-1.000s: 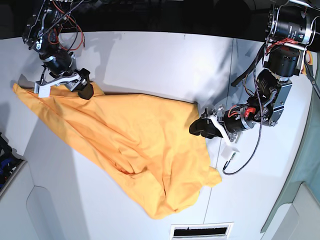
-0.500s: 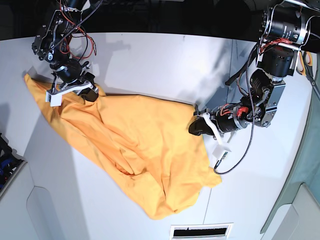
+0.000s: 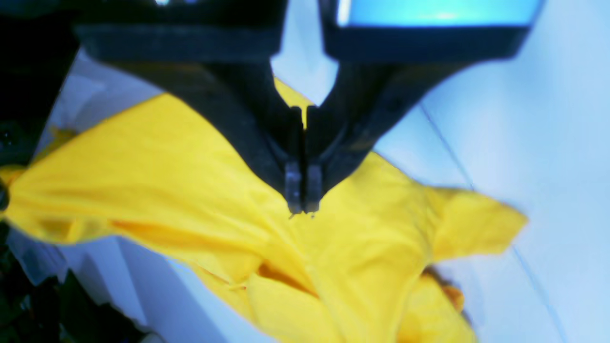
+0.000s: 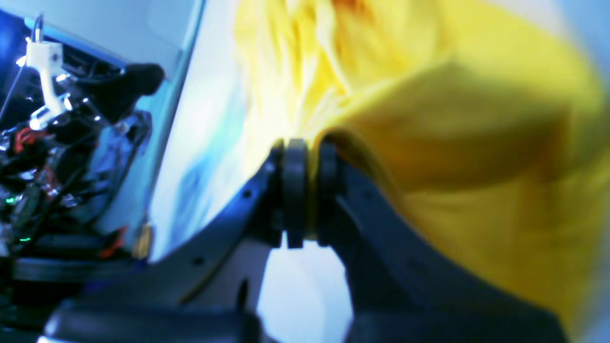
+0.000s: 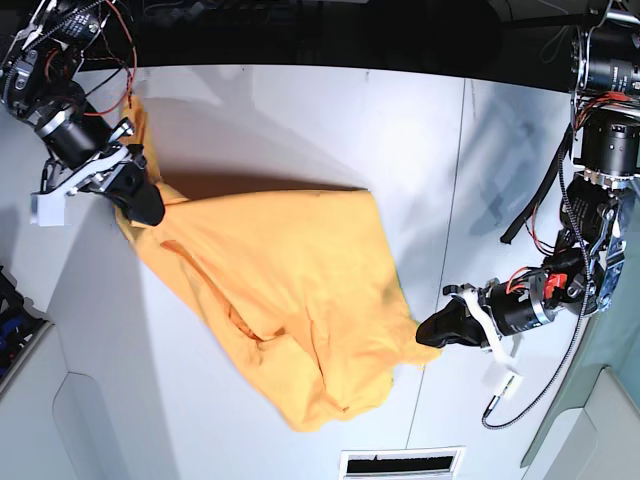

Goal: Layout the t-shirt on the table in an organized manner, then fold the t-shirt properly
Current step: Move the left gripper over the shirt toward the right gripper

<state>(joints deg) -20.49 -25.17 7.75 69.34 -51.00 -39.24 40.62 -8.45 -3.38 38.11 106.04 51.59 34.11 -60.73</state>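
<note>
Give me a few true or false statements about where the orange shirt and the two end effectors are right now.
1. The plain orange-yellow cotton t-shirt lies neatly folded. False: it is crumpled and spread unevenly.
2. The right end effector is shut on the t-shirt. True.
3. The left end effector stands wide open. False: its jaws are closed at the shirt's edge.
4. The t-shirt rests on the flat white tabletop. True.
5. A second garment lies nearby. False: only one.

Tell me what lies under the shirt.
Only the white table shows around the shirt, which lies crumpled with folds overlapping. Whatever lies beneath it is covered and cannot be seen.
</note>
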